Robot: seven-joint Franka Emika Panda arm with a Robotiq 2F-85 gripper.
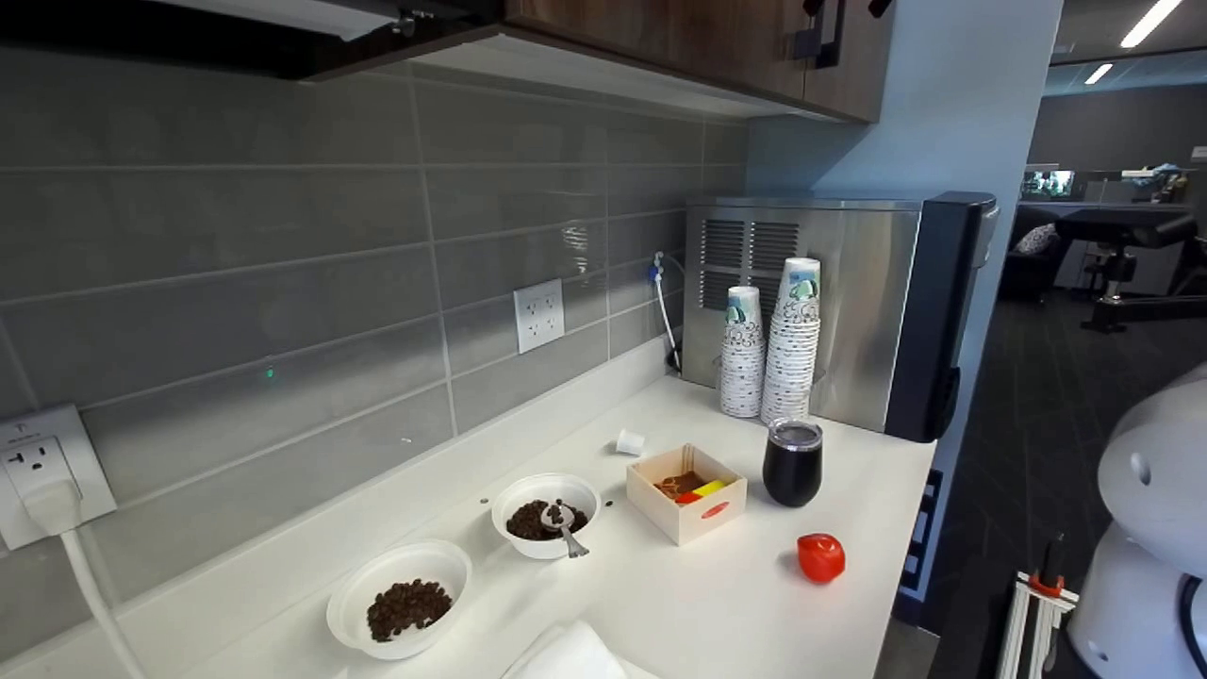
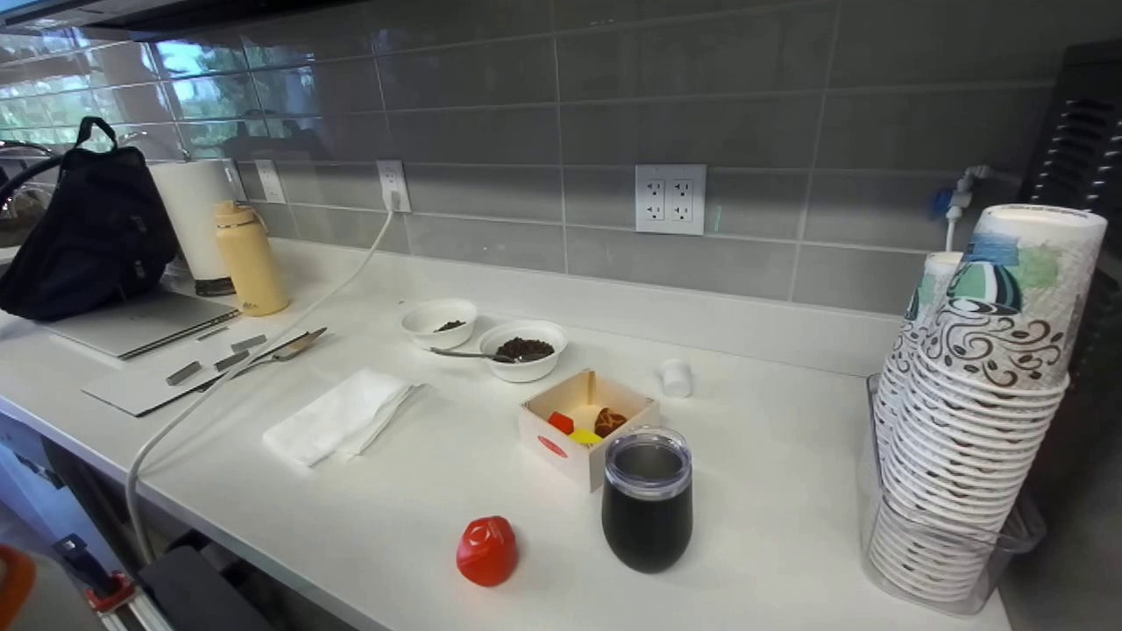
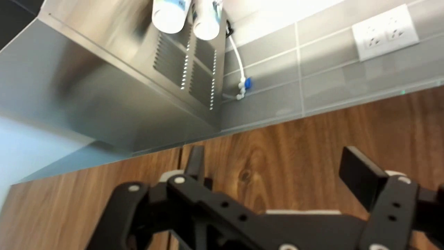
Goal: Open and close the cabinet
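The end effector (image 3: 274,158) stood wide, its black fingers (image 3: 362,177) well apart with wood grain showing between them, and it had hold of nothing. Behind it in the wrist view, and along the top edge in an exterior view, was the cabinet (image 1: 679,38), dark brown, on the tiled wall (image 1: 236,217) above the table (image 2: 771,491). Its black handle (image 1: 831,42) sat beside the seam between two doors (image 1: 853,80); the end effector hid much of that spot, so I could not tell whether a finger touched it. The white arm (image 1: 1150,528) stood at the right margin in an exterior view. Below the cabinet was the steel appliance (image 1: 853,311), and just beside it two stacks of upturned cups (image 2: 982,438) rose from a clear tray (image 2: 1019,539). Near these a black tumbler (image 2: 647,521) stood upright by a box (image 1: 653,500) of coloured pieces (image 2: 585,436), with a red object (image 1: 820,558) close by and a small white cup (image 2: 676,378) between box and wall. Farther along, two bowls (image 1: 429,563) held dark bits (image 1: 408,608), a spoon (image 2: 469,354) resting in one with its stem over the rim. Past a folded napkin (image 2: 342,412) lay a laptop (image 2: 145,324), with a yellow bottle (image 2: 250,263) and a backpack (image 2: 101,228) at the far end.
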